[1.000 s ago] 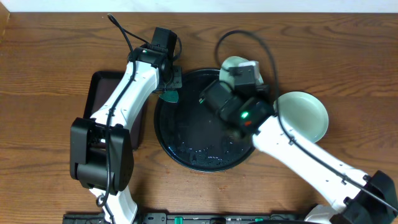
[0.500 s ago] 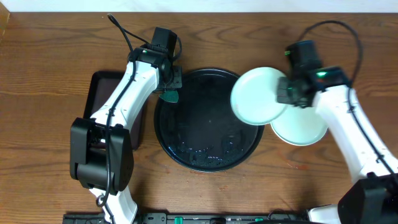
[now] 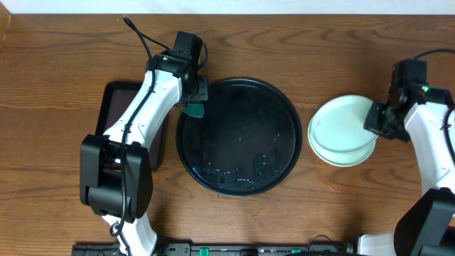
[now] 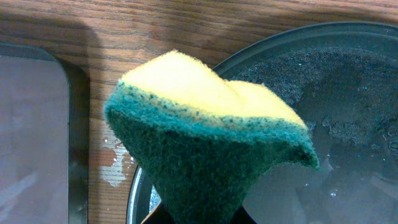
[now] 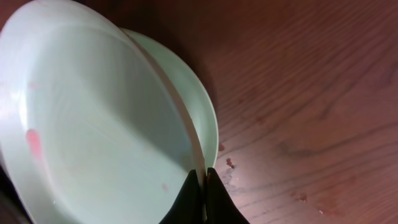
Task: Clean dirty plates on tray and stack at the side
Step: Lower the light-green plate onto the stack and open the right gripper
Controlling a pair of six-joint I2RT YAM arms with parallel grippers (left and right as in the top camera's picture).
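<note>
The large black round tray (image 3: 238,135) sits mid-table, wet and with no plate on it; its rim also shows in the left wrist view (image 4: 348,93). My right gripper (image 3: 375,119) (image 5: 202,180) is shut on the rim of a mint-green plate (image 3: 338,128) (image 5: 99,124) with small red smears. That plate lies tilted over a second mint-green plate (image 3: 348,158) (image 5: 202,112) on the table right of the tray. The pale yellow plate is not in view. My left gripper (image 3: 192,103) (image 4: 199,218) is shut on a yellow-and-green sponge (image 3: 193,109) (image 4: 205,143) above the tray's left rim.
A smaller dark rectangular tray (image 3: 117,107) (image 4: 31,124) lies left of the round tray, partly under my left arm. Small red specks and wet spots mark the wood (image 5: 230,163) beside the stacked plates. A black cable (image 3: 135,32) trails at the back left.
My right arm carried the mint-green plate from the tray's back right edge over to the right and onto the other mint-green plate. The left arm and sponge have not moved.
</note>
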